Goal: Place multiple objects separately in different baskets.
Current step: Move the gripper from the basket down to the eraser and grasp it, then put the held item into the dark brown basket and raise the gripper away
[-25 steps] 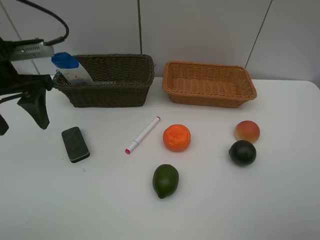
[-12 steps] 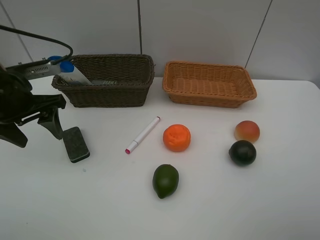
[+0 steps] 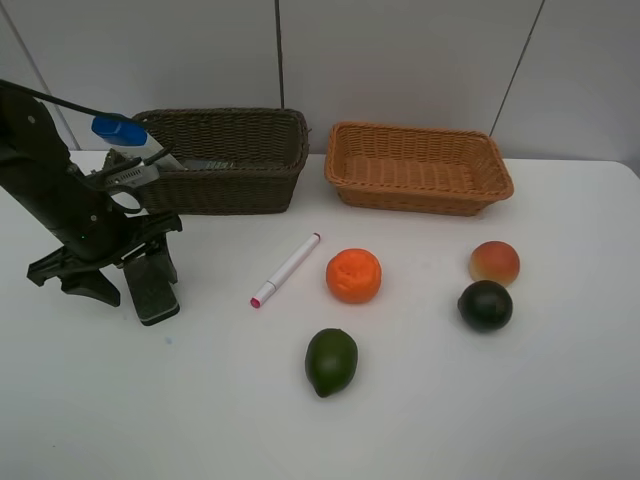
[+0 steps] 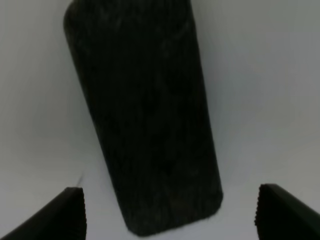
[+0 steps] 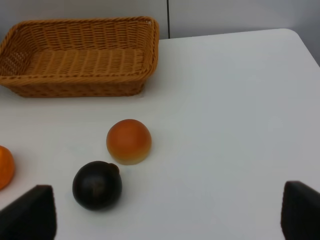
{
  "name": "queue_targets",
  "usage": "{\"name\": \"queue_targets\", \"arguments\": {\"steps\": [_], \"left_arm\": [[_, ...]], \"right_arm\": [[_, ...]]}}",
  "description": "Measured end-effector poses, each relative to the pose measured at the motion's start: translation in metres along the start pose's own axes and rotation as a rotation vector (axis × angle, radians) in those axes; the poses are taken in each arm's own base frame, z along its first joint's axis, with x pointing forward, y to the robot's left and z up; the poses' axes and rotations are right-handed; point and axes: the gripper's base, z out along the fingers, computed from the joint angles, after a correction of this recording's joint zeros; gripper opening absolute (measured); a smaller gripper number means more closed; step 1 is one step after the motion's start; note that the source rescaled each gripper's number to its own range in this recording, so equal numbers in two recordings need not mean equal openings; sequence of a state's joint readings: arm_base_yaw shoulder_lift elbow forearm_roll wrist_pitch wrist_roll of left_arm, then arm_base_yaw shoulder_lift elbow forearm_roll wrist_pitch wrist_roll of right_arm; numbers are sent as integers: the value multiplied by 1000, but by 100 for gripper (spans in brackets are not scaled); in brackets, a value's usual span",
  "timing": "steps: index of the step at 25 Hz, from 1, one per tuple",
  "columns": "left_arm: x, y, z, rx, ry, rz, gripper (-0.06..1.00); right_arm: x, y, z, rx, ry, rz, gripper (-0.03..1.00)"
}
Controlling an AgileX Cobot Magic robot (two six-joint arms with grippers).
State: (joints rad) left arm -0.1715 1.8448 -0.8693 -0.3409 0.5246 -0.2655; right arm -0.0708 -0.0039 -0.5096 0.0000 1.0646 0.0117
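My left gripper point(image 3: 132, 275) is open and low over the black eraser block point(image 3: 153, 292), with a finger on each side of it. The eraser fills the left wrist view point(image 4: 145, 110) between my fingertips point(image 4: 60, 215). The white blue-capped tube point(image 3: 130, 137) leans in the dark brown basket point(image 3: 240, 190). The pink-capped marker point(image 3: 287, 269), bumpy orange point(image 3: 354, 275), lime point(image 3: 331, 361), dark fruit point(image 3: 485, 305) and peach point(image 3: 494, 262) lie on the table. My right gripper point(image 5: 162, 215) is open and empty, high above the table. The pump bottle is not visible.
The light orange-tan basket point(image 3: 418, 195) stands at the back, right of the dark one, and holds nothing; it also shows in the right wrist view point(image 5: 80, 85). The white table point(image 3: 500, 400) ends at the wall behind the baskets.
My left arm has swung right and down from the table's left edge to the eraser, and its open fingers now straddle it. The blue-capped tube has also shifted a little.
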Motion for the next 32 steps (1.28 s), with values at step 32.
{"name": "queue_targets", "arguments": {"steps": [32], "left_arm": [[-24, -30, -56, 99, -145, 185, 52]], "right_arm": [[0, 0, 0, 0, 0, 0, 99]]}}
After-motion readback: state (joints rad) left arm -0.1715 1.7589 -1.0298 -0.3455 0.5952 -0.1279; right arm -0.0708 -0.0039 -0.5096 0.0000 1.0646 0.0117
